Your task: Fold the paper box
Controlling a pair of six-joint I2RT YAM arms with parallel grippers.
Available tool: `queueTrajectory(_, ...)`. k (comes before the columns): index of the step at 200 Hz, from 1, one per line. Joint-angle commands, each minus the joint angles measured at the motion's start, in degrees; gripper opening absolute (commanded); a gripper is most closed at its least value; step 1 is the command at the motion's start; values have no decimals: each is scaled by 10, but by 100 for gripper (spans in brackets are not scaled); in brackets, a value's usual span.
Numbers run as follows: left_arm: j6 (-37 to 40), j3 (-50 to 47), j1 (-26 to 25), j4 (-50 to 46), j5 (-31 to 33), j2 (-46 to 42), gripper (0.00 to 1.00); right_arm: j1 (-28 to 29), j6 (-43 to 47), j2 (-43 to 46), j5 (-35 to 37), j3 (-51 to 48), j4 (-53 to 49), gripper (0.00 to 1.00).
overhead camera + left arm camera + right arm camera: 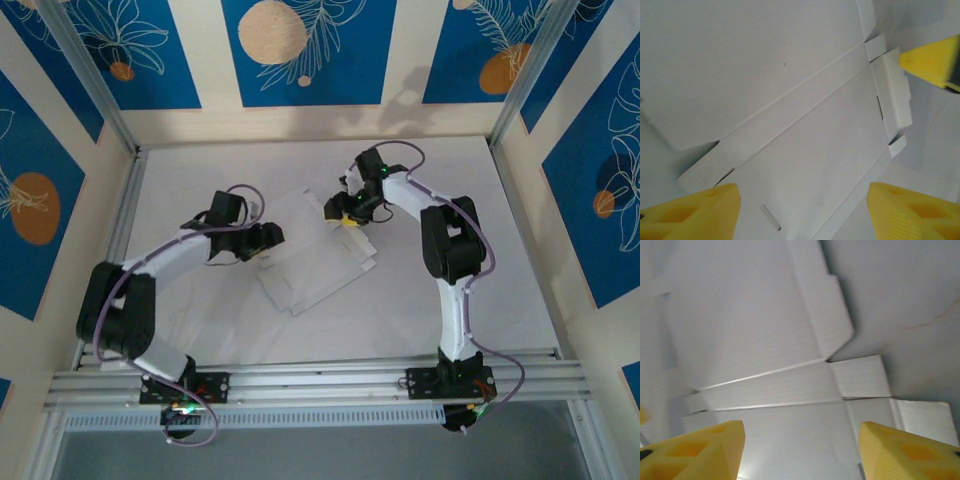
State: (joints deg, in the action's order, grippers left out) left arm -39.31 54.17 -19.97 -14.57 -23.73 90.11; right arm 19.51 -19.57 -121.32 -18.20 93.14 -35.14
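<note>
On white table (250, 330), left gripper (272, 238) at left edge of paper box (315, 262), jaws apart, clamping nothing; sheet spread white face up at centre; right gripper (349, 212) over its far right corner, jaws likewise apart; blue leaf-patterned panels (300, 50) behind

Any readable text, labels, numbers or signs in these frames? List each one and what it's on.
No text can be read.
paper box: blank white card; a faint mark near one corner cut in the left wrist view is too blurred to read.
wall panels: leaf and circle drawings, no letters or numbers.
</note>
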Motion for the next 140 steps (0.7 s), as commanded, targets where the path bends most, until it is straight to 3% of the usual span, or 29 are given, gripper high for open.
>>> queueTrajectory(1,1,32,-8,27,-23,45,66,-22,-64,124,-44,-81,66,63)
queueTrajectory(36,11,91,-7,37,-32,122,63,-60,-152,258,12,-275,119,63)
queueTrajectory(58,-4,115,-7,84,-56,159,57,-82,-191,306,-6,-373,162,63)
queueTrajectory(103,-1,167,-6,76,-38,208,54,-114,-248,310,-58,-472,246,64)
queueTrajectory(140,2,168,-6,75,-30,233,52,-129,-211,263,-71,-460,271,63)
